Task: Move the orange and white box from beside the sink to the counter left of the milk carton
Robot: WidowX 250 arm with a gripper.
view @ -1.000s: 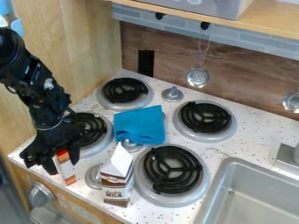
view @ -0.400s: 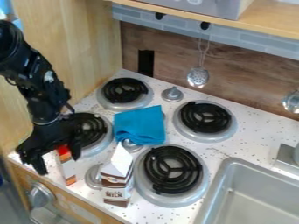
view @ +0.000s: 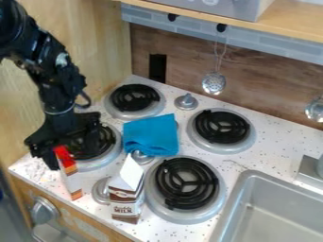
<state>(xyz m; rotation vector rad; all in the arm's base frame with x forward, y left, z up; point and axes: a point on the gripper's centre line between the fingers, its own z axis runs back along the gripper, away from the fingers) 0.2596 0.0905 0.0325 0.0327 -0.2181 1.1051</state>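
Observation:
The gripper [view: 72, 156] is at the left of the stove, over the front edge of the left burner, with its fingers spread open. Just in front of it and partly between its fingers in view stands a narrow red, orange and white box [view: 71, 180]; whether they touch, I cannot tell. To the right of the box is a brown and white milk carton [view: 126, 195], upright between a small knob and the front burner. A folded blue cloth [view: 150, 135] lies amid the burners.
Black coil burners [view: 187, 183] in silver pans take up much of the white speckled top. A metal sink [view: 270, 208] is at lower right. A wooden wall rises at left; a slotted ladle [view: 214, 83] hangs behind.
The gripper first shifted slightly left, then back and to the right, uncovering more of the box's red top. The box, carton and cloth stayed in place.

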